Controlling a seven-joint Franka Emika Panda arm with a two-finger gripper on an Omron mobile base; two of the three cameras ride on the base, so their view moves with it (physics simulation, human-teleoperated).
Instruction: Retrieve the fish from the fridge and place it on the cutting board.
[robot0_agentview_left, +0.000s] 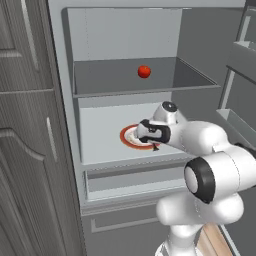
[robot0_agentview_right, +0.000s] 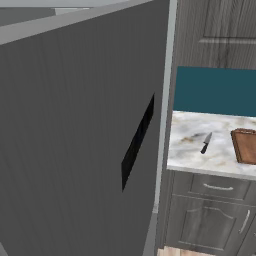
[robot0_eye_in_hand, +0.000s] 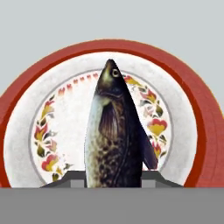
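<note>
The fish (robot0_eye_in_hand: 114, 131), dark and speckled with a silvery belly, lies along the middle of a red-rimmed white plate (robot0_eye_in_hand: 192, 87), head pointing away from the hand. My gripper (robot0_eye_in_hand: 113, 179) straddles its tail half, a fingertip pressed against each flank, shut on it. In the left base view the gripper (robot0_agentview_left: 140, 134) reaches into the open fridge (robot0_agentview_left: 100, 135), low over the plate (robot0_agentview_left: 128, 138) on the middle shelf. The reddish-brown cutting board (robot0_agentview_right: 245, 146) lies on the marble counter right of the fridge.
A red tomato (robot0_agentview_left: 144, 71) sits on the shelf above the hand. The open fridge door (robot0_agentview_right: 75, 125) stands between the arm and the counter. A black-handled knife (robot0_agentview_right: 206, 142) lies left of the board. A drawer (robot0_agentview_left: 130, 182) is below the plate's shelf.
</note>
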